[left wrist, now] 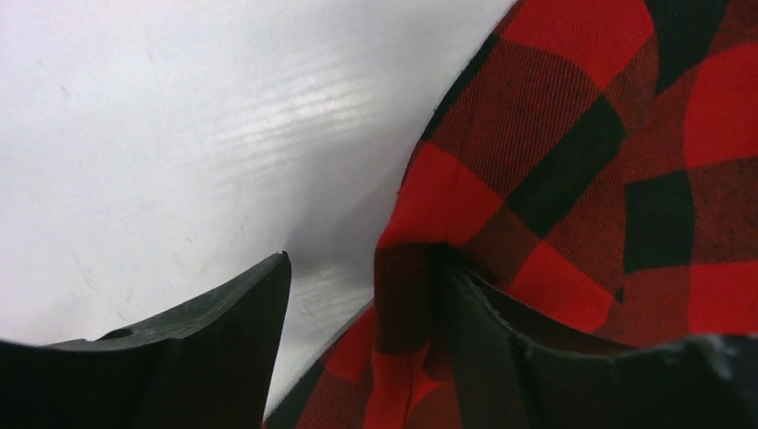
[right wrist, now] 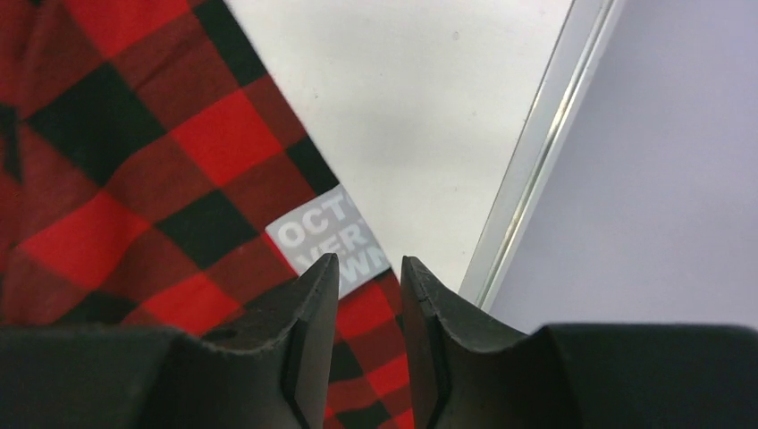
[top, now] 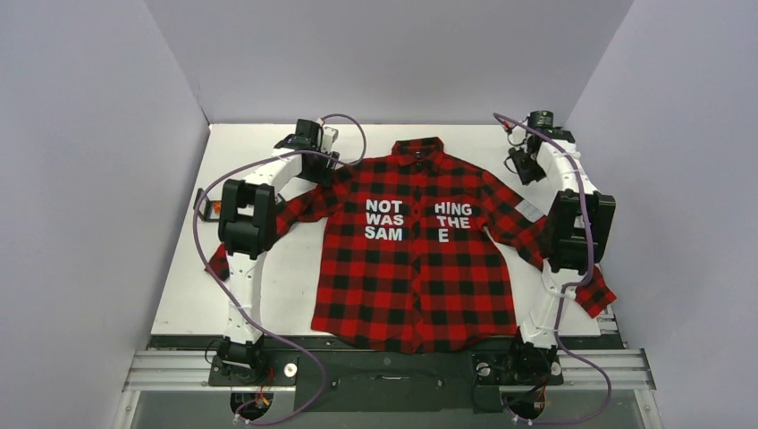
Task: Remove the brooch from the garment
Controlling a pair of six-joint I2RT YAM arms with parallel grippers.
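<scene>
The garment [top: 413,259], a red-and-black check shirt with white letters, lies flat and face up in the middle of the table. I cannot make out the brooch in any view. My left gripper [top: 329,164] is at the shirt's left shoulder. In the left wrist view it [left wrist: 368,264] is open, with a raised fold of the shirt's edge [left wrist: 420,295] between the jaws, against the right finger. My right gripper [top: 527,170] hovers over the right sleeve. In the right wrist view it [right wrist: 369,261] is open by a narrow gap, with nothing in it.
The white table [top: 268,286] is walled in by grey panels on three sides. A grey label with white letters [right wrist: 326,234] is sewn on the right sleeve under my right fingers. The table's metal edge rail [right wrist: 536,152] runs just right of it.
</scene>
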